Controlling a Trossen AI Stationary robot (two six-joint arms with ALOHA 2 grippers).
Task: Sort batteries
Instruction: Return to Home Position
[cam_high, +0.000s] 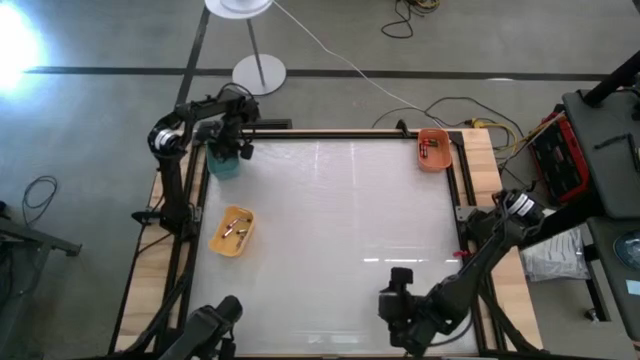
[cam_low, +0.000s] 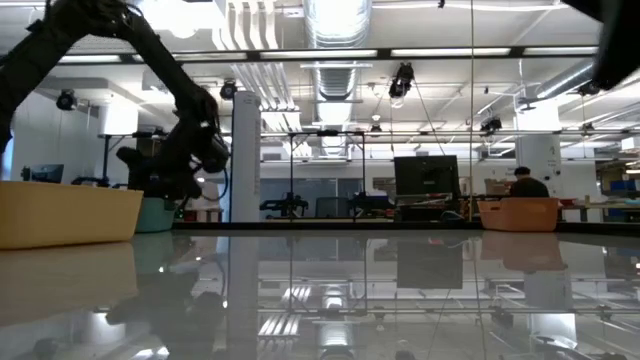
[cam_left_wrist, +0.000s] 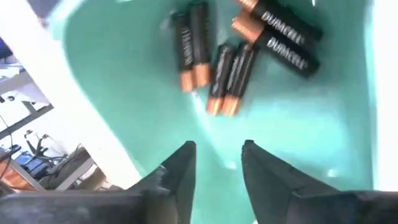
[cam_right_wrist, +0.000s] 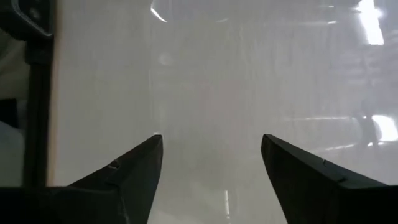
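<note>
Left wrist view: left gripper (cam_left_wrist: 217, 149) released, nothing between fingers, hovering over green bin (cam_left_wrist: 118, 93). Six black-and-copper batteries (cam_left_wrist: 231, 59) lie on bin floor. Step judged: sorting drop done, arm due to fetch another item. Next move calls for lifting clear of bin wall, then moving on without snagging rim.

High view adds what wrist view lacks: green bin at far left corner of bench (cam_high: 340, 220). Yellow bin (cam_high: 214, 240) and orange bin (cam_high: 446, 160) each hold few small items, likely batteries. None seen loose on bench. Moving: right gripper (cam_right_wrist: 211, 146), released, empty, near front edge.
</note>
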